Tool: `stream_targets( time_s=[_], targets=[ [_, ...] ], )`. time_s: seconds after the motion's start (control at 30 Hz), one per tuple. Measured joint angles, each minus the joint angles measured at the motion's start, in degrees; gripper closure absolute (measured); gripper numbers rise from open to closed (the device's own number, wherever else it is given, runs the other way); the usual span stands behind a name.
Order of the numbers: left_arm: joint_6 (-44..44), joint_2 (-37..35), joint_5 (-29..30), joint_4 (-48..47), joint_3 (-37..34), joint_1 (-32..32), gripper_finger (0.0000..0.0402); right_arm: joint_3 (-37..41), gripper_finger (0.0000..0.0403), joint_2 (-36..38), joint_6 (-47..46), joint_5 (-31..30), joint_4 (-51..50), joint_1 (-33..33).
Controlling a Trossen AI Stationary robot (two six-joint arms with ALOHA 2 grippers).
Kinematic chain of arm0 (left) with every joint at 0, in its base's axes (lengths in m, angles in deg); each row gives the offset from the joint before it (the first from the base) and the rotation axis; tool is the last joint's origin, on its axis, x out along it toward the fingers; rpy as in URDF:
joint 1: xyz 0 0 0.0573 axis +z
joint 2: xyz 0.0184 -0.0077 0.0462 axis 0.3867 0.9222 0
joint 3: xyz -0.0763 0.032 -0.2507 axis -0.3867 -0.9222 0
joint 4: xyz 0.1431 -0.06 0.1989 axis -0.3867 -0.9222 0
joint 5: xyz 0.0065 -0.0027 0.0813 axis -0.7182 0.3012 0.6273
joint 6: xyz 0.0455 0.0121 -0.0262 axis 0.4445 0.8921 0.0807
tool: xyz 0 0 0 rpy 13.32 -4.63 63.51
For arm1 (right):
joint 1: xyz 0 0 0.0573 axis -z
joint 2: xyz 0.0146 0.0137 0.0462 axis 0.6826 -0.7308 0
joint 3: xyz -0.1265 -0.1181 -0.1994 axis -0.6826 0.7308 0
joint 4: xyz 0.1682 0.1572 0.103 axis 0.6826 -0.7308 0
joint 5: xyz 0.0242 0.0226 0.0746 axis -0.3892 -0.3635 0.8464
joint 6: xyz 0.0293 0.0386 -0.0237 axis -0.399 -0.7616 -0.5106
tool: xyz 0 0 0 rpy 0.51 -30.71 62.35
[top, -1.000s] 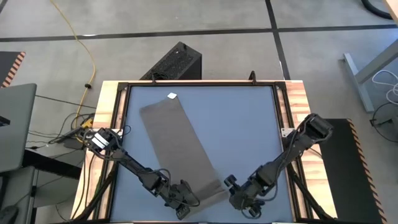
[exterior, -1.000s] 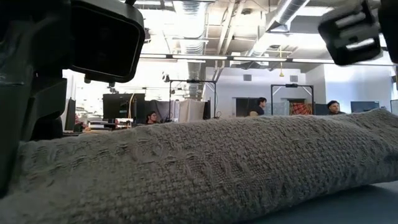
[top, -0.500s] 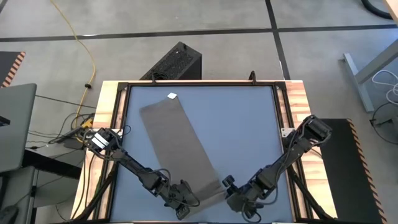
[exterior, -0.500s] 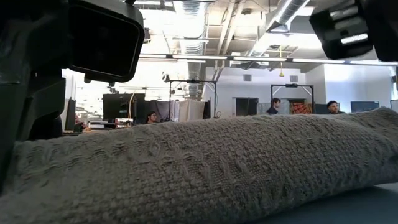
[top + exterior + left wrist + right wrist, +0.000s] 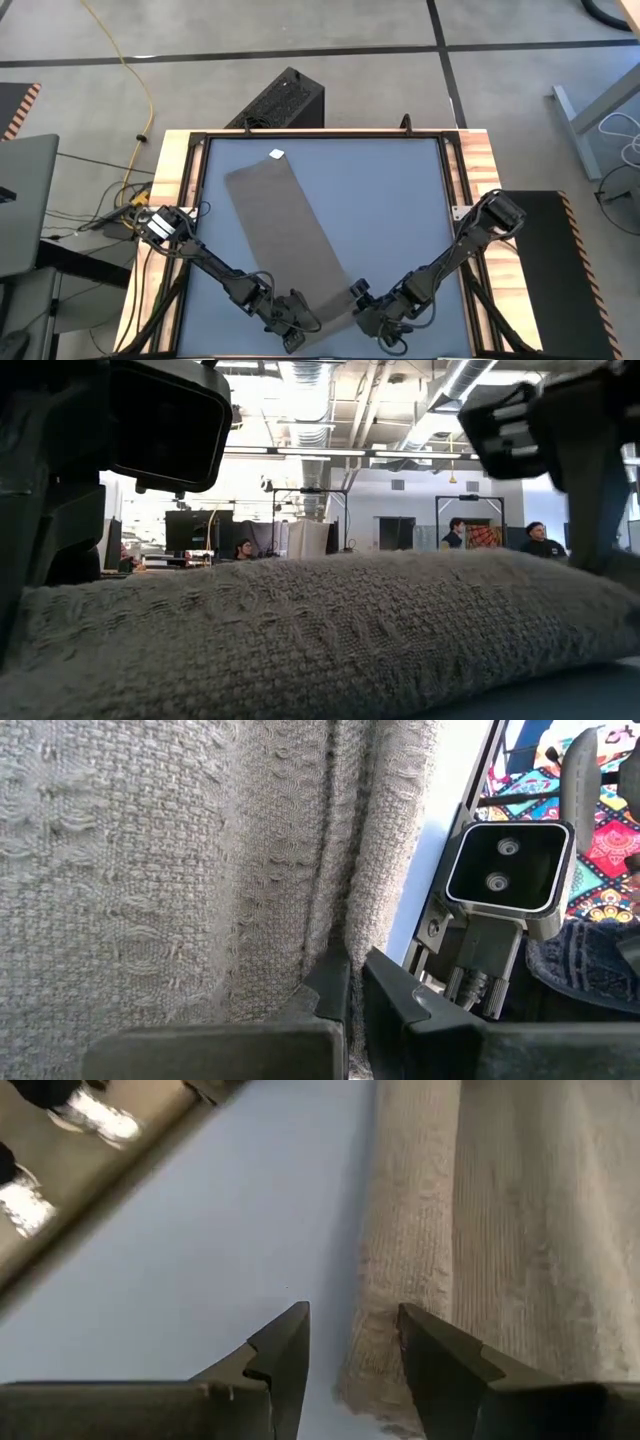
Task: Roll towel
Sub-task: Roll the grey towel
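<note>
The taupe towel (image 5: 285, 235) lies as a long strip on the blue table, running from the far left toward the near edge. Its white tag (image 5: 277, 154) is at the far end. Its near end is folded up into a thick roll (image 5: 300, 630). My left gripper (image 5: 303, 325) is shut on that roll at its left side. My right gripper (image 5: 358, 318) is open at the roll's right end, its fingers (image 5: 285, 1345) on either side of the towel's right edge (image 5: 375, 1350). My left gripper pinches a fold of the towel's near end (image 5: 345, 935) between its two fingers, several layers thick. The fingers slant in from the table's left and lie along the fold. The towel rests on the table. My right gripper: whether its fingers touch the towel, I cannot tell.
The low camera (image 5: 507, 865) stands at the table's near edge, close to the roll. The table has a raised wooden frame (image 5: 180, 170). Bare blue surface (image 5: 400, 200) lies to the towel's right. A black box (image 5: 285, 100) sits on the floor beyond the far edge.
My right gripper has moved toward the table's left and come down at the right end of the towel's rolled near end. The right end of the towel's roll has sunk lower, and my left gripper has kept still.
</note>
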Motion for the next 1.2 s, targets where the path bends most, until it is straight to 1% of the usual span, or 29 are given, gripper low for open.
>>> stream_targets(
  time_s=[0.13, 0.47, 0.6, 0.67, 0.8, 0.9, 0.97, 1.03, 1.2],
  targets=[
    [-0.07, 0.00, 0.11, 0.15, 0.00, 0.00, 0.0401, 0.00, 0.0223, -1.55, -0.02, -0.03, 0.86, 1.11],
    [0.31, 0.02, 0.60, 0.76, -0.04, -0.07, 0.0398, 0.01, 0.0223, -1.59, -0.02, -0.14, 1.00, 3.26],
    [2.77, 0.02, 0.72, 2.04, -0.04, -0.54, 0.0375, 0.07, 0.0223, -1.59, -0.03, 0.18, 0.68, 4.03],
    [3.43, 0.02, 0.71, 2.29, -0.04, -0.66, 0.0358, 0.87, 0.0223, -1.61, -0.16, 1.50, 1.34, 4.48],
    [3.70, 0.02, -0.18, 2.36, -0.02, -0.63, 0.0325, 1.29, 0.0223, -3.66, -2.63, 3.41, 2.16, 5.14],
    [4.53, -0.32, -0.76, 2.38, -0.09, -0.52, 0.0307, 1.25, 0.0225, -6.20, -4.57, 5.02, 3.71, 5.06],
    [5.61, -0.85, -1.15, 2.36, -0.14, -0.39, 0.0301, 1.25, 0.0234, -7.33, -6.94, 5.22, 4.41, 4.91],
    [7.32, -1.67, -1.30, 2.20, -0.20, -0.42, 0.0300, 1.25, 0.0253, -7.67, -9.44, 5.45, 4.59, 4.79],
    [10.86, -4.81, -0.41, 0.57, -0.26, -0.42, 0.0301, 1.25, 0.0323, -7.34, -12.12, 5.99, 4.30, 4.84]
  ],
)
